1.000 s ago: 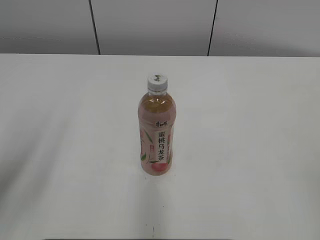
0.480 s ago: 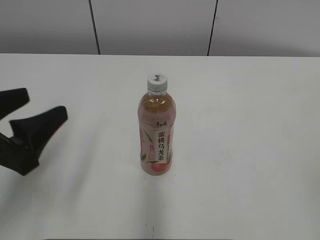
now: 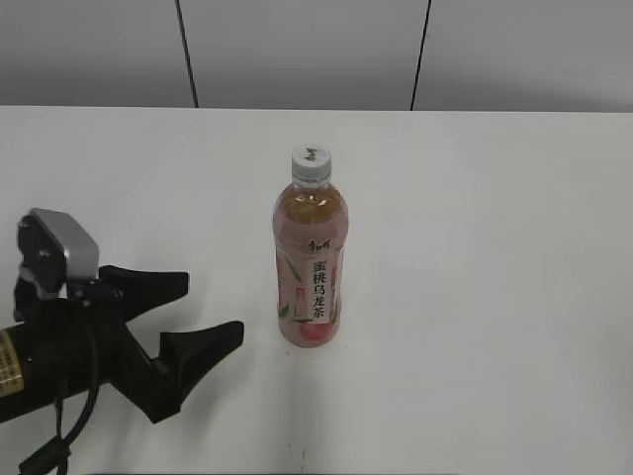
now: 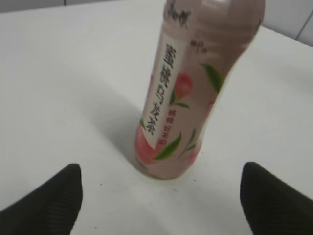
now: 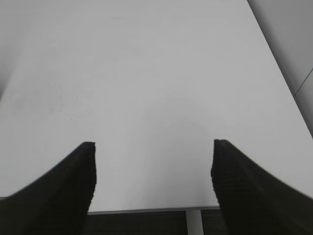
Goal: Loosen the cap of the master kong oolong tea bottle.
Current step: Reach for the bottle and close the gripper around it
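The master kong oolong tea bottle (image 3: 311, 259) stands upright at the middle of the white table, amber tea above a pink peach-print label. Its white cap (image 3: 311, 162) is on top. In the left wrist view the bottle's lower body (image 4: 190, 93) fills the upper middle; the cap is out of that view. My left gripper (image 3: 208, 310) is open and empty, low over the table to the left of the bottle, jaws pointing toward it; its fingertips (image 4: 159, 176) frame the bottle's base with a gap. My right gripper (image 5: 154, 147) is open and empty over bare table, outside the exterior view.
The white table (image 3: 495, 247) runs to a grey panelled wall (image 3: 297, 49) at the back. The right wrist view shows the table's near edge (image 5: 146, 210) and a white leg (image 5: 193, 223) below it.
My left arm has come into the exterior view from the left and moved right toward the bottle, jaws open. The bottle has not moved.
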